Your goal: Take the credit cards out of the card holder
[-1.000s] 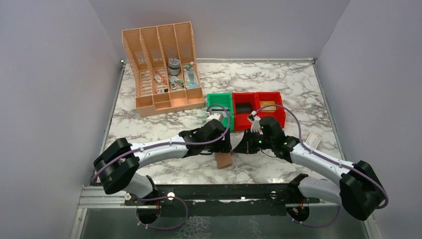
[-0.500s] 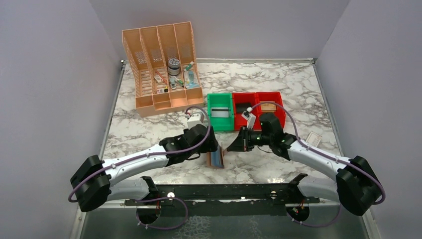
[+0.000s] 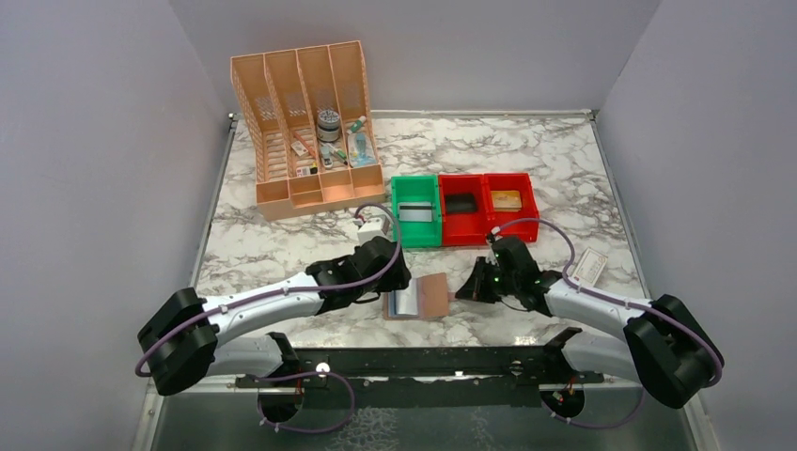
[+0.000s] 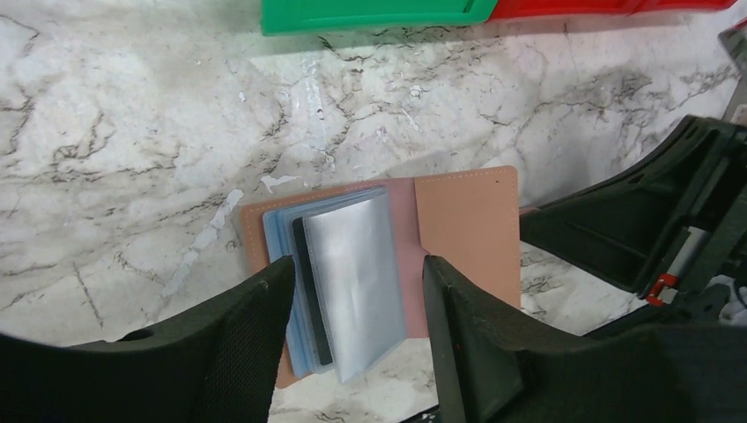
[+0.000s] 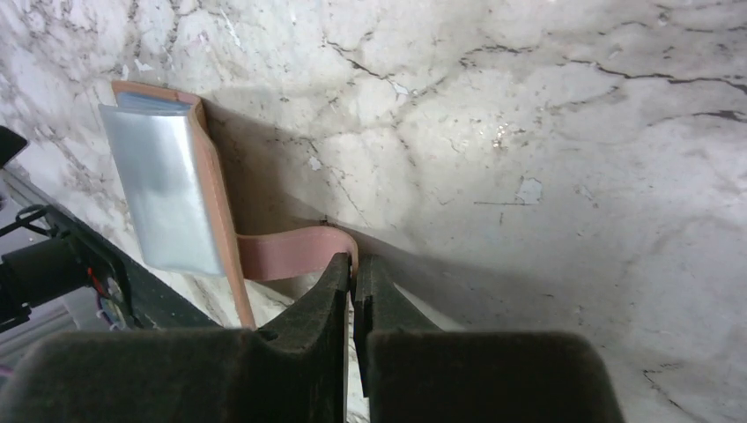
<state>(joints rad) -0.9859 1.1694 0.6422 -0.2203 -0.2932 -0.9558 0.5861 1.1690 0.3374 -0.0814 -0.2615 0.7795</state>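
Note:
The card holder (image 3: 432, 293) lies open on the marble near the front edge, brown cover to the right and blue-grey clear pockets to the left. In the left wrist view the card holder (image 4: 467, 229) shows a dark credit card (image 4: 305, 291) edge-on between the pockets. My left gripper (image 4: 357, 339) is open and empty, hovering just above the pocket stack; it also shows in the top view (image 3: 399, 282). My right gripper (image 5: 354, 269) is shut on the pink strap sticking out from the holder's brown cover (image 5: 291, 251), low at the table; it also shows in the top view (image 3: 467, 290).
A green bin (image 3: 416, 211) holding a silvery card and two red bins (image 3: 462, 209) stand just behind the holder. An orange file organiser (image 3: 305, 122) with small items is at the back left. A small white box (image 3: 590, 265) lies at the right.
The holder went from folded and partly raised between both grippers to lying open flat. My right gripper has drawn the cover out rightward and downward. My left gripper has let go.

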